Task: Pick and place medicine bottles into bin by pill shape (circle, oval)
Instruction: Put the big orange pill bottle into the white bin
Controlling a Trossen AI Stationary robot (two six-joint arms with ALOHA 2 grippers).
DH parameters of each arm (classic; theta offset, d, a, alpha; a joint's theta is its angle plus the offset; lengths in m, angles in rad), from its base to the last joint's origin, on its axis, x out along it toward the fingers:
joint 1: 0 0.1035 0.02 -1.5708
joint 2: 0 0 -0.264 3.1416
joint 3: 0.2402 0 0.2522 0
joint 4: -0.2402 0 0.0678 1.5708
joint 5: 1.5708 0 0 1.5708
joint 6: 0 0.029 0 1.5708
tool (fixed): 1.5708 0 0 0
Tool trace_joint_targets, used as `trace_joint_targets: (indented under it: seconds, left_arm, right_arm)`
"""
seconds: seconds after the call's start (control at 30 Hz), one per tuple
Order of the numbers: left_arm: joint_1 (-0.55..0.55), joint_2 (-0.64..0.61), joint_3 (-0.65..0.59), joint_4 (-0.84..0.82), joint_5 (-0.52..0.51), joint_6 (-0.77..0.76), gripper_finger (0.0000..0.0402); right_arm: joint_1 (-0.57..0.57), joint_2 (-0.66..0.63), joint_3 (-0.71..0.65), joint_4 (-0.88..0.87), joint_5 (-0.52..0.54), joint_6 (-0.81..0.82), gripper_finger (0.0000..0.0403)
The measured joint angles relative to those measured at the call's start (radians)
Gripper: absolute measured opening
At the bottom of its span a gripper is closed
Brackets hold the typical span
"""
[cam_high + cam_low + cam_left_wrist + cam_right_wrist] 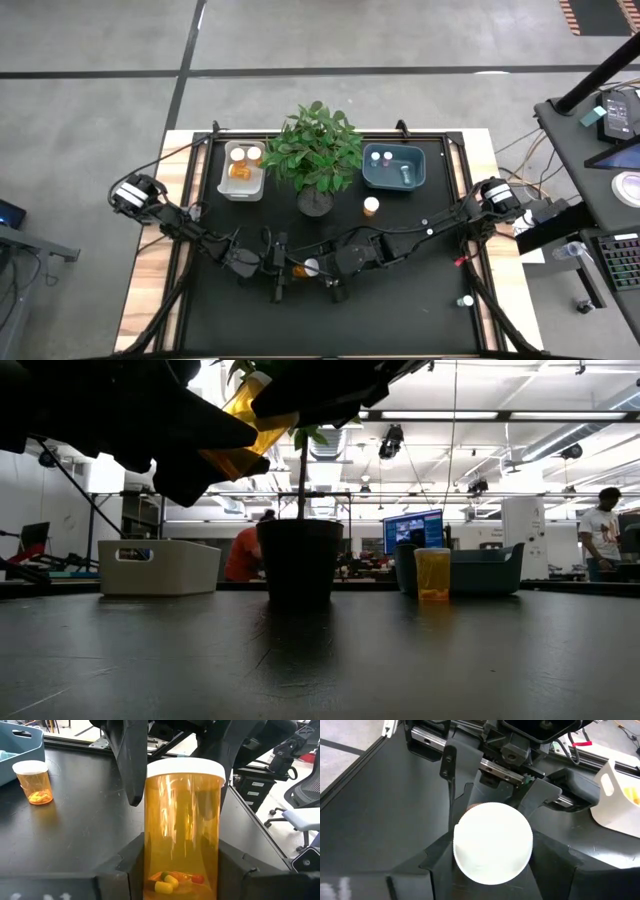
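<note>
Amber plastic fills the left wrist view: a large medicine bottle [182, 827] with a white cap, held above the table's near middle, pinched at once by the left gripper [283, 268] and the right gripper [330, 268], which meet there. Yellow and red pills lie at its bottom. Another amber bottle [371, 206] stands near the blue bin [393, 168]; the white bin [244, 170] sits left of the potted plant [316, 150].

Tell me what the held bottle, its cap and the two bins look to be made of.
Held bottle: clear amber plastic, glossy; pills show through it. Its cap: opaque white plastic, matte, finely ribbed edge. White bin and blue bin: apparently moulded plastic, smooth, rounded corners. Both the left end effector and right end effector grip the bottle.
</note>
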Motion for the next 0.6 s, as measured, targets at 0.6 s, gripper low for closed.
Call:
trace_joint_targets:
  seconds: [0.6]
  left_arm:
    - [-0.013, -0.002, -0.003, 0.169, -0.006, 0.183, 0.0147]
  right_arm:
    - [0.027, -0.152, -0.034, -0.100, -0.003, 0.026, 0.0308]
